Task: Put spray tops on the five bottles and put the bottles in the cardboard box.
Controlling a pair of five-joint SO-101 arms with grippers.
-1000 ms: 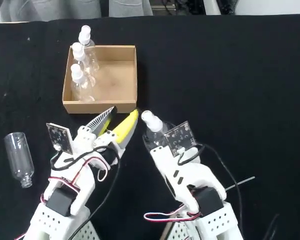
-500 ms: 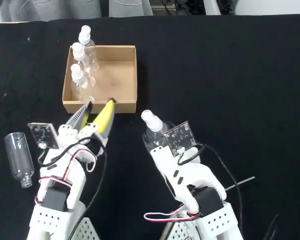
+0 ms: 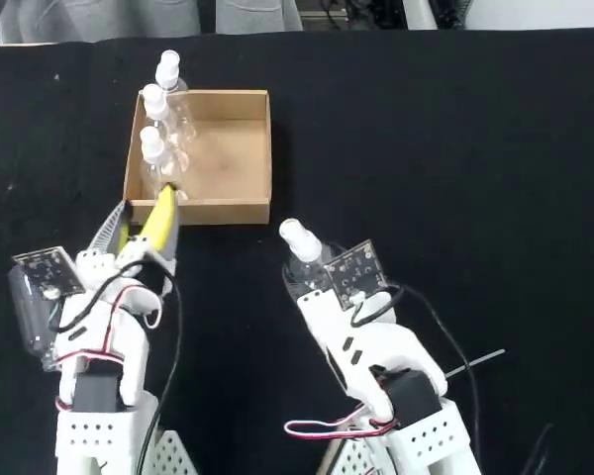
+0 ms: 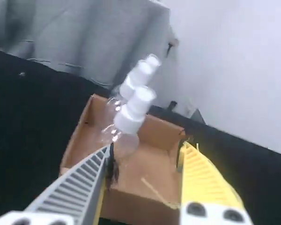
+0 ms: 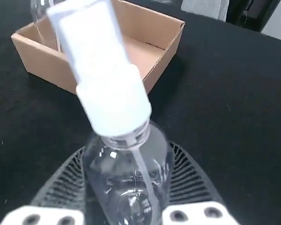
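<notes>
The right fingers (image 3: 302, 275) are clamped on the body of a clear bottle (image 3: 299, 259) that stands upright between them, its white spray top (image 3: 295, 236) rising just above the tips; in the right wrist view the same fingers (image 5: 129, 154) press the bottle (image 5: 126, 187) from both sides, with the spray top (image 5: 103, 79) tilted slightly. The left fingers (image 3: 144, 203) are spread apart with nothing between them, one grey and one yellow, their tips at the near wall of the cardboard box (image 3: 269, 148), by its corner farther from the right fingers. Just past the left fingers (image 4: 146, 154), inside the box (image 4: 79, 136), three capped bottles (image 3: 156, 114) stand in a row along the wall on that side. The rest of the box floor, toward the right fingers' side, is bare. Behind the left fingers, beside that arm, an uncapped bottle (image 3: 25, 317) lies on its side on the black counter (image 3: 455, 148), partly hidden by the arm's camera board. Beyond the right fingers the counter stretches open, away from the box.
</notes>
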